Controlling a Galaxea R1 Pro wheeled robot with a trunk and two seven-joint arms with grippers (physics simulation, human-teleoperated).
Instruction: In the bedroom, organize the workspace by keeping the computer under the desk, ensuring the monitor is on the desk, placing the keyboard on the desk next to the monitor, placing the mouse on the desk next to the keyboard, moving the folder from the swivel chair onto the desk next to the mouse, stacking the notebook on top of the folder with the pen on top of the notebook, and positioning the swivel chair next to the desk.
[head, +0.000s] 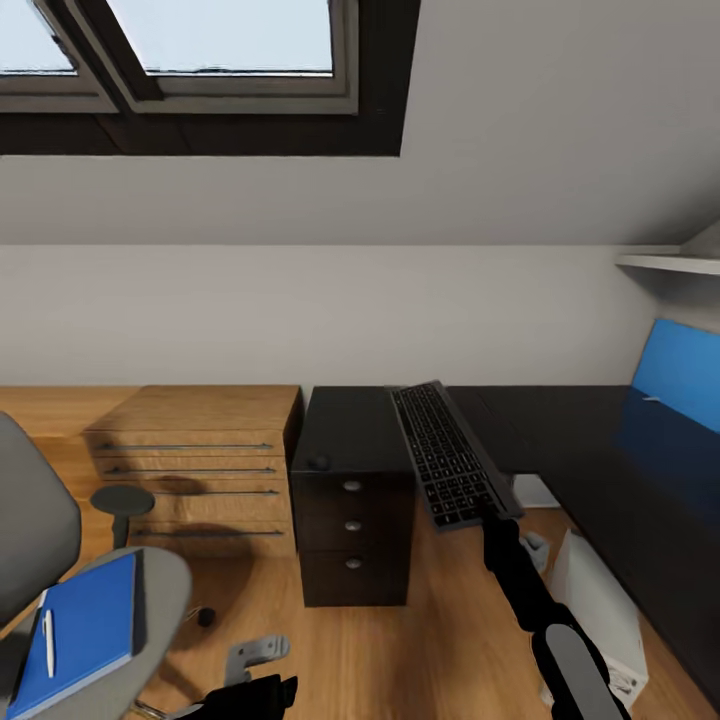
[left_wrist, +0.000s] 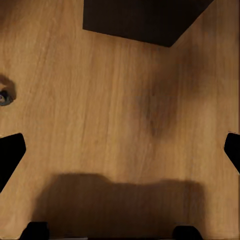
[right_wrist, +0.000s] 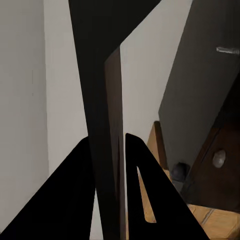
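The right gripper (right_wrist: 107, 200) was shut tight on the near end of the keyboard (head: 447, 455), which sat thin between its two fingers. The keyboard's far end reached over the left end of the desk (head: 560, 430). The left gripper (left_wrist: 120, 150) was wide open, holding nothing, over the floor (left_wrist: 100, 100).

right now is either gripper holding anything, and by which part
The right gripper grips the slim grey keyboard with dark keys by its near short edge, lifted tilted over the glossy black desk. The left gripper is open, holding nothing.
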